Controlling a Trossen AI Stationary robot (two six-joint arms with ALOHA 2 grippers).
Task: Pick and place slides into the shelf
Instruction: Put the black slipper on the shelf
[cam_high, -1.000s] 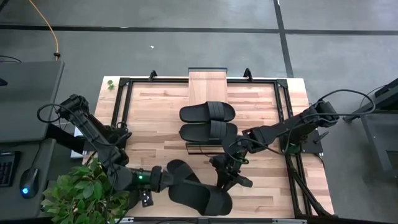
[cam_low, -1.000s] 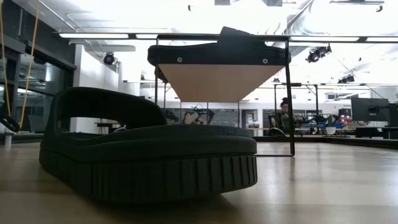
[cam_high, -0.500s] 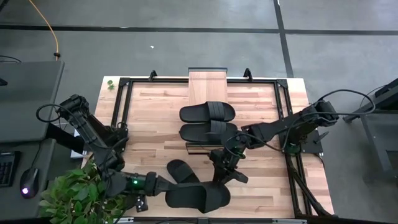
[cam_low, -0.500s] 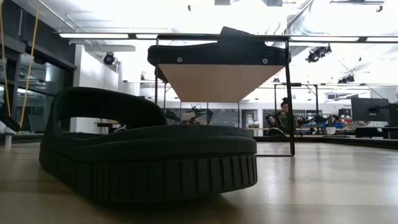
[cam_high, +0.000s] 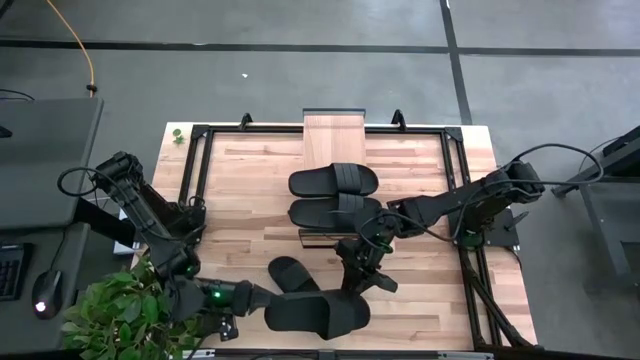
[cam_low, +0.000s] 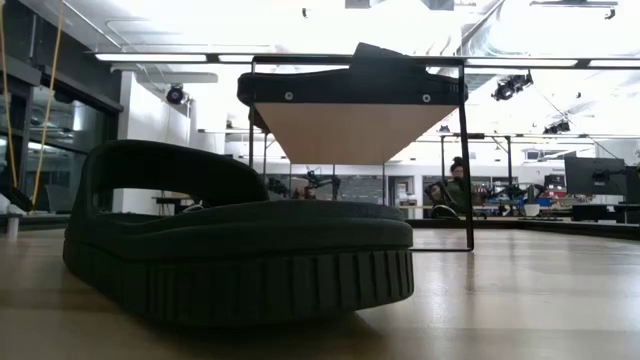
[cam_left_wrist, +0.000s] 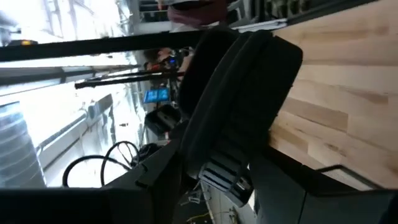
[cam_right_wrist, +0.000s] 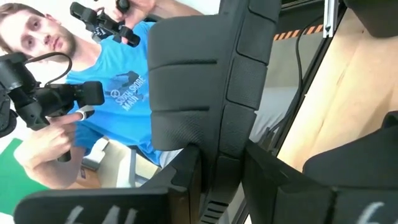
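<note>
slides: four black ones, one on the wood surface (cam_high: 250, 190), two on the shelf, one held up in the air. going l to r: left pincer (cam_high: 262, 297) at the front edge is still part open around the heel end of the front slide (cam_high: 315, 315), prob so it can be held flat. beside it a second loose slide (cam_high: 290, 275). right pincer (cam_high: 362, 280) grips that front slide's other end, sole edge btwn its fingers, carrying the load. further back, two slides (cam_high: 334, 196) already sit on the shelf (cam_high: 335, 130), w/ bare plank behind them for the rest.
</note>
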